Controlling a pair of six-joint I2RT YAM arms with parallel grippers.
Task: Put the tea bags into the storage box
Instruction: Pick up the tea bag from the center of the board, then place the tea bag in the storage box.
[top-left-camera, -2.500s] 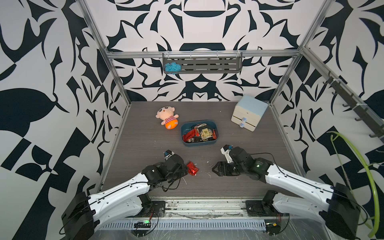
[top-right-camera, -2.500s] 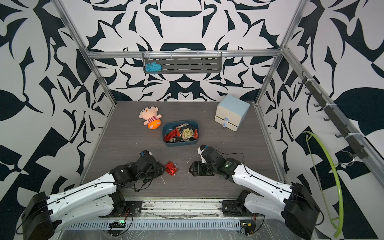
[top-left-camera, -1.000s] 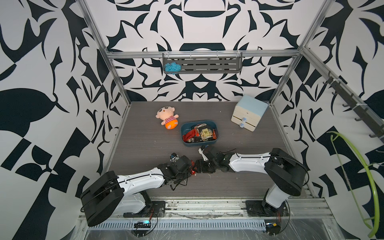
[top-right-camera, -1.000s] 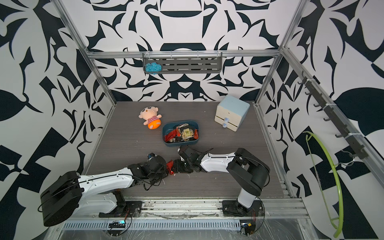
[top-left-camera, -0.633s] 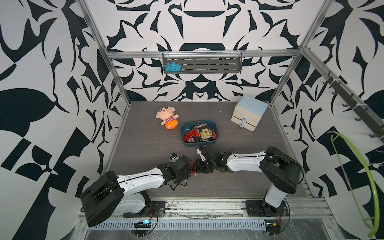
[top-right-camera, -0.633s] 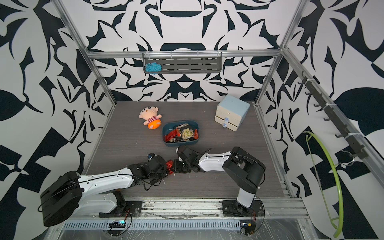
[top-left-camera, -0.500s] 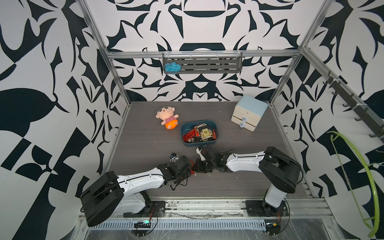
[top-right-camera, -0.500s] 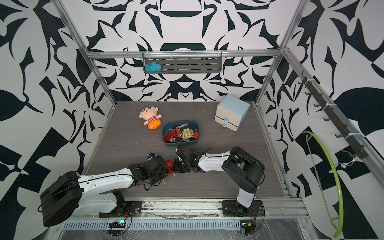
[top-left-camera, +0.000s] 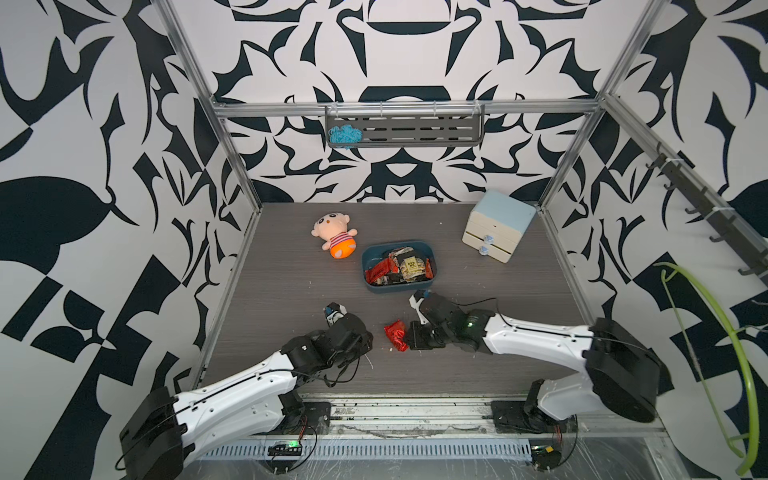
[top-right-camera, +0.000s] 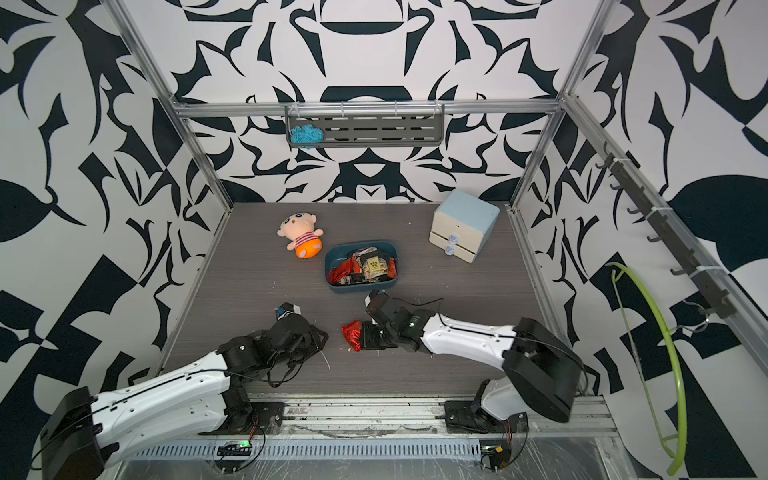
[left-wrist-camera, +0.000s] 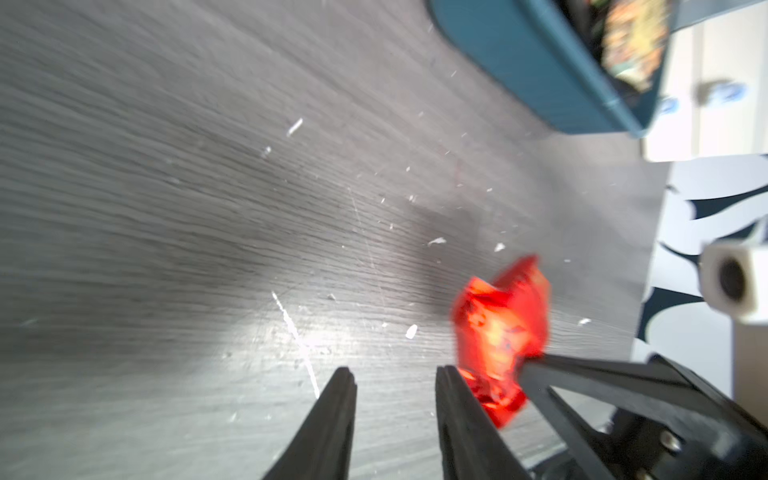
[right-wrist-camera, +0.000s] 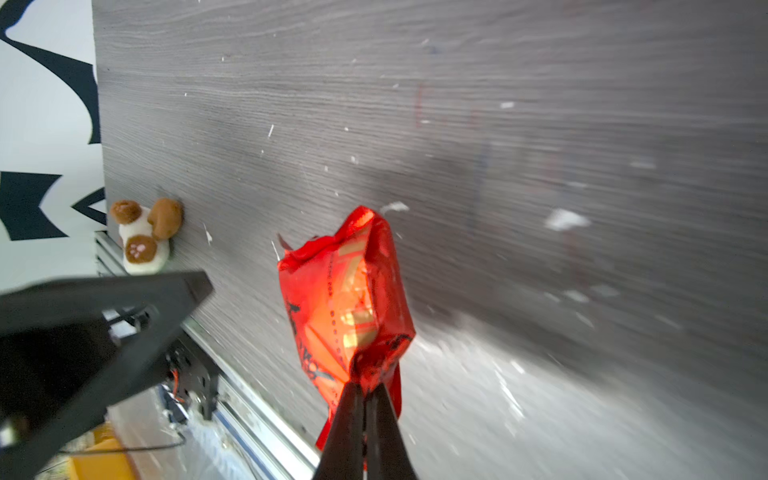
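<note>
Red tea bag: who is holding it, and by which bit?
The right gripper is shut on the red tea bag, pinching one crumpled end. The left gripper is open, holding nothing.

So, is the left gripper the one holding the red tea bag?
No: the left gripper stands open and empty, while the right gripper is pinched shut on the red tea bag.

The tea bag (right-wrist-camera: 349, 307) is crinkly red foil, glossy, throwing back the light. My right gripper (right-wrist-camera: 365, 388) on it is matt black plastic. The table (top-left-camera: 291, 282) is grey wood grain, matt, dusted with pale flecks. The box (left-wrist-camera: 519, 54) is smooth teal plastic; the doll (top-left-camera: 334, 237) is soft cloth.
</note>
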